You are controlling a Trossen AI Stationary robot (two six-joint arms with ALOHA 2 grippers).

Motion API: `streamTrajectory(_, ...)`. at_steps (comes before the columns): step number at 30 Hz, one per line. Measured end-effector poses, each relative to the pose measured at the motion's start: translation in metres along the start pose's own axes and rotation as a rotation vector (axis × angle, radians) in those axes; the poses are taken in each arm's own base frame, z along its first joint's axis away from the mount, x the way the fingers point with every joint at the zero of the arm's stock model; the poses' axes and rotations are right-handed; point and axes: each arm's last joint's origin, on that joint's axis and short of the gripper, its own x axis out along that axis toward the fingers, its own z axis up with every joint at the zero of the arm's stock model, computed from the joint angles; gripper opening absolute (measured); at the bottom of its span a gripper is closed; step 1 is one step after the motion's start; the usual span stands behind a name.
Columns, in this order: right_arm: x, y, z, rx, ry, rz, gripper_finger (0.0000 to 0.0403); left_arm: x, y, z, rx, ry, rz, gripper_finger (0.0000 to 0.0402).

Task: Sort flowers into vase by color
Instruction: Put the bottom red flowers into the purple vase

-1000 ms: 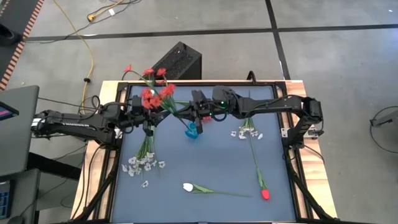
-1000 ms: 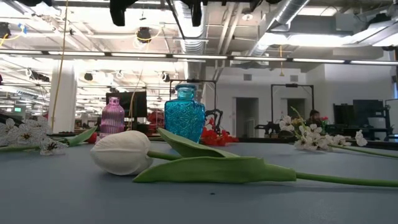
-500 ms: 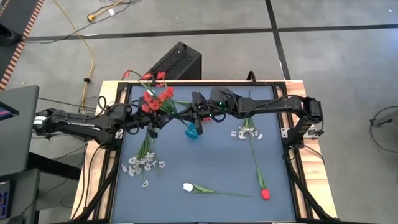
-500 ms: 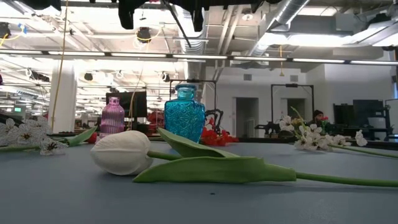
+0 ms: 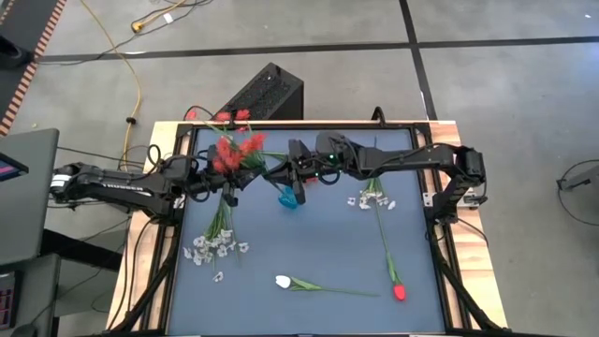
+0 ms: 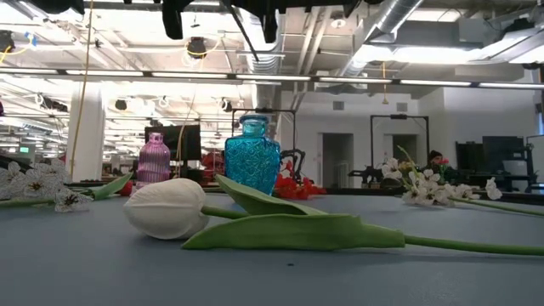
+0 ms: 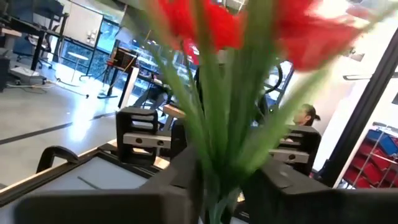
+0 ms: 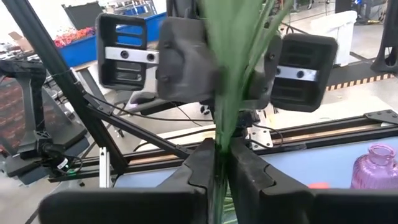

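The red clustered spray of artificial flowers on thin green stems [image 5: 236, 150] hung above the far part of the dark blue table [image 5: 318, 253], held between both arms, seemingly so that one could pass it to the other; the left hand [image 7: 217, 180] pinched the stems narrowly in its own wrist view, the blooms rising just past it; the right hand [image 8: 219, 163] was narrow on the same green bundle, though whether it gripped or was letting go I could not tell. The bunch sat just beside the turquoise glass vase [image 5: 290, 197], over which the right hand hovered, probably so the stems could drop into its neck. A pink ribbed glass vase [image 6: 154, 159] stood near. White blossom sprays [image 5: 217, 248], a white tulip bud [image 5: 283, 281] and a red tulip bud [image 5: 400, 291] lay well apart on the table, unsorted.
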Motion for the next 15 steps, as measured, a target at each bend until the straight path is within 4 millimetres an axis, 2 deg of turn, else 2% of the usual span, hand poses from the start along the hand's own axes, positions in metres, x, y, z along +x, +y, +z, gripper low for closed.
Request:
streamTrajectory(3, 0.001, 0.003, -0.001, 0.031, 0.002, 0.008, 0.0087, 0.0, 0.0, 0.0, 0.0, 0.002, -0.001, 0.0011)
streamTrajectory(8, 0.0, 0.0, 0.0, 0.035, 0.003, 0.0, 0.0126, 0.0, 0.0, -0.001, 0.005, 0.005, 0.004, 0.0004)
streamTrajectory(15, -0.011, -0.013, 0.006, 0.051, 0.035, -0.014, 0.0202, -0.005, 0.002, 0.004, 0.078, 0.006, 0.021, 0.0001)
